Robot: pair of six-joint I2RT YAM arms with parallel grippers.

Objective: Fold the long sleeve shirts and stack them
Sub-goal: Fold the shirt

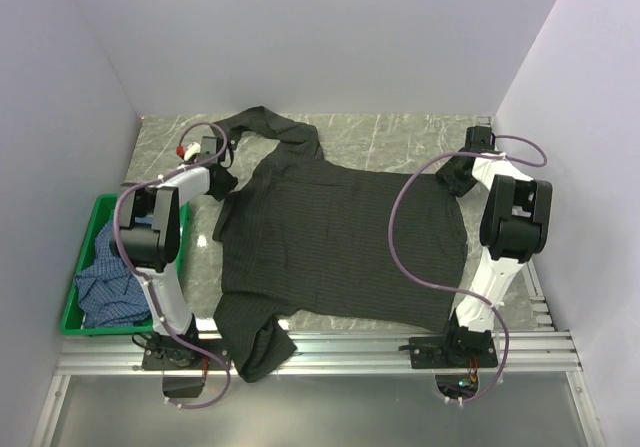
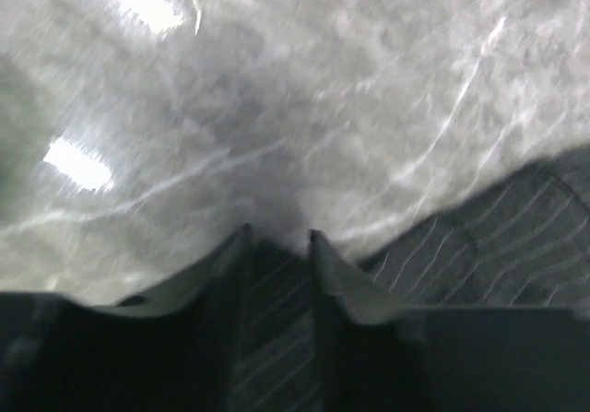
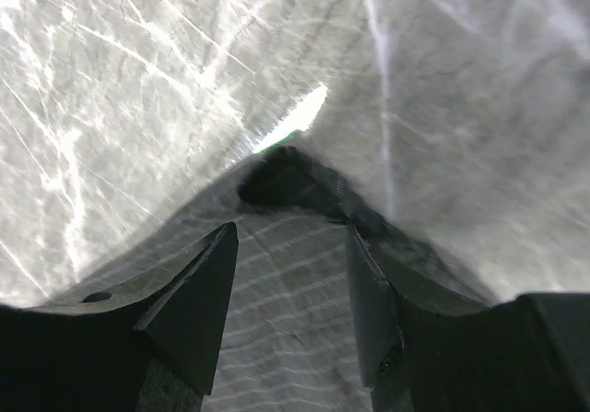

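The black pinstriped long sleeve shirt (image 1: 340,237) lies spread flat across the marble table. One sleeve (image 1: 262,123) trails toward the back. The other sleeve (image 1: 258,352) hangs over the near rail. My left gripper (image 1: 222,180) is at the shirt's left shoulder. In the blurred left wrist view its jaws (image 2: 277,237) stand narrowly open, with striped cloth (image 2: 516,237) showing between them and to the right. My right gripper (image 1: 455,180) is at the shirt's far right corner, open (image 3: 290,232) over flat striped cloth (image 3: 277,320). The blue check shirt (image 1: 105,282) lies crumpled in the green crate (image 1: 70,307).
The crate stands against the left wall beside the left arm. White walls close in the table at the back and on both sides. An aluminium rail (image 1: 340,347) runs along the near edge. A purple cable (image 1: 400,237) loops over the shirt's right side.
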